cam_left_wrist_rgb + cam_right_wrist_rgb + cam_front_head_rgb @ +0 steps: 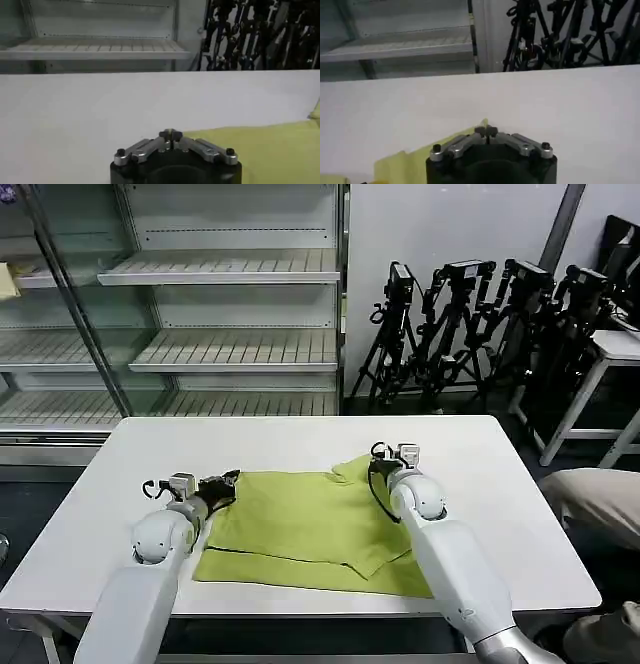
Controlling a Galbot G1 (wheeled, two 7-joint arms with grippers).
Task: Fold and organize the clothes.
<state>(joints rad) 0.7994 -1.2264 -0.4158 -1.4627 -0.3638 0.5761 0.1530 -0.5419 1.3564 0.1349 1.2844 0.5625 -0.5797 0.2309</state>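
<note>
The clothes (310, 529), a lime yellow-green T-shirt, lie partly folded in the middle of the white table (500, 484). My left gripper (228, 482) is raised at the shirt's far left corner. In the left wrist view it (170, 134) is shut, with the edge of the clothes (270, 150) running into its tips. My right gripper (378, 469) is at the shirt's far right, by a raised sleeve. In the right wrist view it (486, 131) is shut on a lifted fold of the clothes (400, 165).
Bare table surface surrounds the shirt on all sides. Behind the table stand a shelving unit (230, 344) and a row of black tripods (480, 324). A second table (615, 349) and some beige fabric (600, 504) lie off to the right.
</note>
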